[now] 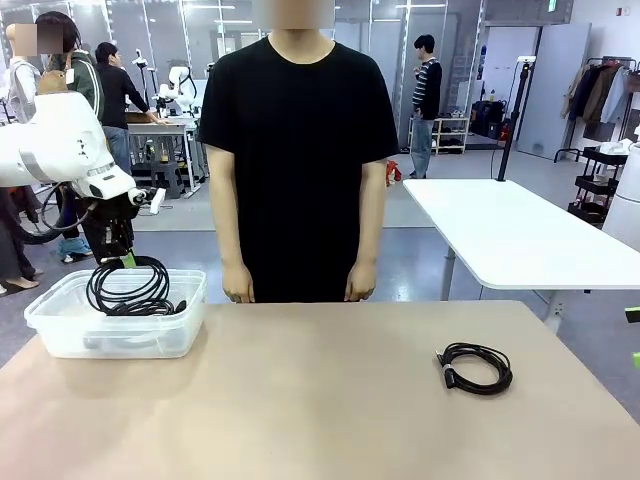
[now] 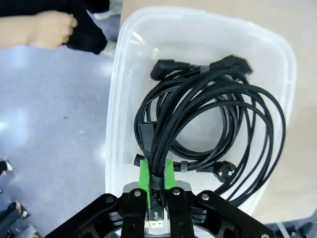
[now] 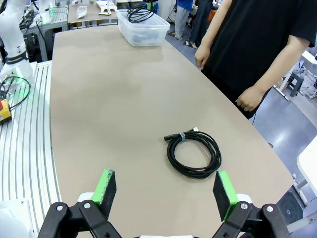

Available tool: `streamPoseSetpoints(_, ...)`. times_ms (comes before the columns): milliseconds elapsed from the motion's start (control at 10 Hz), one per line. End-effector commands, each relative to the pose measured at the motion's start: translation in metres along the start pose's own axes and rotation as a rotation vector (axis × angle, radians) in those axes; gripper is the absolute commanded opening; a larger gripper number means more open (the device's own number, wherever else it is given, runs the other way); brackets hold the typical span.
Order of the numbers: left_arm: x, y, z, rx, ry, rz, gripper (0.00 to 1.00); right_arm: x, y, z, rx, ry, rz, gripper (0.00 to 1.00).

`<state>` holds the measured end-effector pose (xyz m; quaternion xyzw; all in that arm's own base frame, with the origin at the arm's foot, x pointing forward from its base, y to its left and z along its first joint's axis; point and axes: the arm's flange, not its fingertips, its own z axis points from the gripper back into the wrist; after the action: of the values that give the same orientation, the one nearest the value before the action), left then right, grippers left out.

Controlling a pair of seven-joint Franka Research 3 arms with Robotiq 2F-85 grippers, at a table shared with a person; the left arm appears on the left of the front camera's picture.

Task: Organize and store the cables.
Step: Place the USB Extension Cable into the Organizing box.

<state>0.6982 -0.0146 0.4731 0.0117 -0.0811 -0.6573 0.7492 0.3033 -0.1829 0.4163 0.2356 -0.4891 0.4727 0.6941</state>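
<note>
A clear plastic bin (image 1: 60,325) stands at the table's left, and a black braided cable coil (image 1: 128,285) hangs over it, partly lowered inside. My left gripper (image 1: 120,258) is above the bin. In the left wrist view its green pads (image 2: 143,173) press on the coil's bundled strands (image 2: 208,114), so the left gripper (image 2: 156,171) is shut on that coil. Another black cable with plug ends (image 2: 198,69) lies beneath it in the bin (image 2: 119,99). A second coiled cable (image 1: 476,367) lies on the table's right. My right gripper (image 3: 166,191) hovers open well away from this coil (image 3: 194,153).
A person in a black shirt stands at the far edge, hands (image 1: 238,290) hanging just beyond the table. One hand (image 2: 47,29) shows beside the bin in the left wrist view. A white table (image 1: 520,235) stands behind on the right. The tabletop (image 1: 320,400) between bin and loose coil is bare.
</note>
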Motion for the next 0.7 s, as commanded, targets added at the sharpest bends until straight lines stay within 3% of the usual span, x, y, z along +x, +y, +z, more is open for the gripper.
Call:
streamPoseSetpoints(0, 0.003, 0.013, 0.0, 0.033, 0.06, 0.026, 0.33, 0.001, -0.003, 0.0, -0.006, -0.018, 0.012, 1.0)
streamPoseSetpoints(100, 0.002, 0.011, -0.002, 0.02, 0.048, 0.023, 0.33, 0.001, -0.003, 0.0, -0.006, -0.018, 0.012, 1.0)
streamPoseSetpoints(200, 0.0, 0.007, -0.002, 0.008, 0.046, 0.023, 0.52, 0.001, -0.003, 0.0, -0.006, -0.018, 0.012, 1.0)
streamPoseSetpoints(300, -0.001, 0.005, -0.003, 0.001, 0.034, 0.028, 0.37, 0.001, -0.003, 0.0, -0.006, -0.018, 0.012, 1.0)
streamPoseSetpoints(400, -0.001, 0.004, -0.002, -0.002, 0.018, 0.029, 0.71, 0.001, -0.003, 0.0, -0.006, -0.018, 0.012, 1.0)
streamPoseSetpoints(500, 0.0, 0.002, -0.002, 0.0, 0.007, 0.031, 0.56, 0.001, -0.003, 0.0, -0.006, -0.018, 0.012, 1.0)
streamPoseSetpoints(600, 0.001, 0.0, -0.002, -0.001, 0.011, 0.032, 0.91, 0.001, -0.003, 0.0, -0.006, -0.018, 0.012, 1.0)
